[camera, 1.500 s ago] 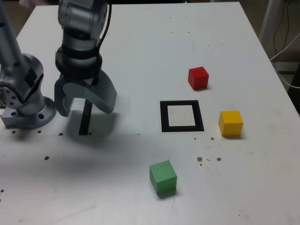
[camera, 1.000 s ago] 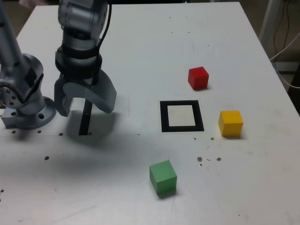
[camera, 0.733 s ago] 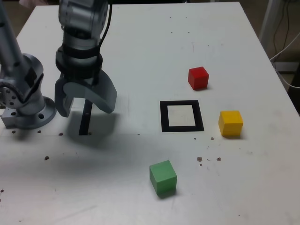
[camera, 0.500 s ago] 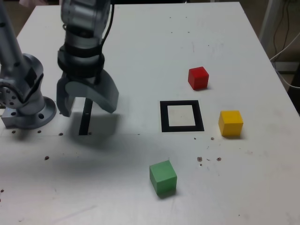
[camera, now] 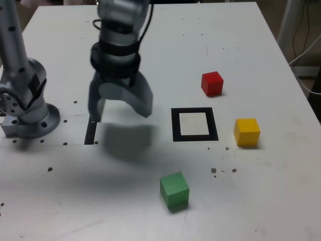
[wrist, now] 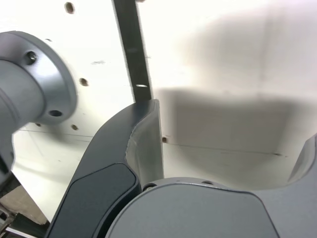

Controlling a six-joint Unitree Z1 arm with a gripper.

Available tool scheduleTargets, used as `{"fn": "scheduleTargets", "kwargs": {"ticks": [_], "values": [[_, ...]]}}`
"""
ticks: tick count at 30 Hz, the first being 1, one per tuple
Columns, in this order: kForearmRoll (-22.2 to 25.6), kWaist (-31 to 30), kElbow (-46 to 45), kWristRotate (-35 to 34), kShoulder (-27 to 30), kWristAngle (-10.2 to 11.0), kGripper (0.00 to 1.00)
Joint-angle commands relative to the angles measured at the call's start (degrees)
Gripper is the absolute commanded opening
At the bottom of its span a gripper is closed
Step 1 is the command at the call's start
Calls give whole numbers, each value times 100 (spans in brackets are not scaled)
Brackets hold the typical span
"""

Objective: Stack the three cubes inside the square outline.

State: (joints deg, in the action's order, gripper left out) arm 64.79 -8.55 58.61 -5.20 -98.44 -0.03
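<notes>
Whereas the gripper (camera: 122, 118) hung over the black strip (camera: 91, 132) half a second ago, it has now swung towards the exterior view's right, and hangs above the table (camera: 120, 211) between the strip and the square (camera: 176, 125); the three cubes lie just where they lay, so the change is all in the arm. Its jaws stand wide apart with nothing between them, as the wrist view shows; it is ready to take a cube, though none is within its reach yet.

The red cube (camera: 212, 84) sits beyond the square, towards the table's far edge; the yellow cube (camera: 247, 132) is to the square's right in the exterior view; the green cube (camera: 174, 190) is on the near side, turned a little askew; the square itself holds nothing, so the stacking has yet to begin. The move looks like the start of a first approach, but which cube it is meant for I cannot tell; if it is the green one, the jaws may need turning to meet its faces squarely.
</notes>
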Motion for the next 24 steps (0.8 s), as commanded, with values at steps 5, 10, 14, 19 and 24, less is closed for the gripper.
{"fn": "scheduleTargets", "kwargs": {"ticks": [5,10,14,19,24], "values": [[162,202,547,18,-404,34,100],[173,471,890,93,-654,100,100],[267,679,1290,193,-868,154,100],[481,936,1883,304,-1164,250,100],[708,1257,2469,361,-1510,305,99]]}}
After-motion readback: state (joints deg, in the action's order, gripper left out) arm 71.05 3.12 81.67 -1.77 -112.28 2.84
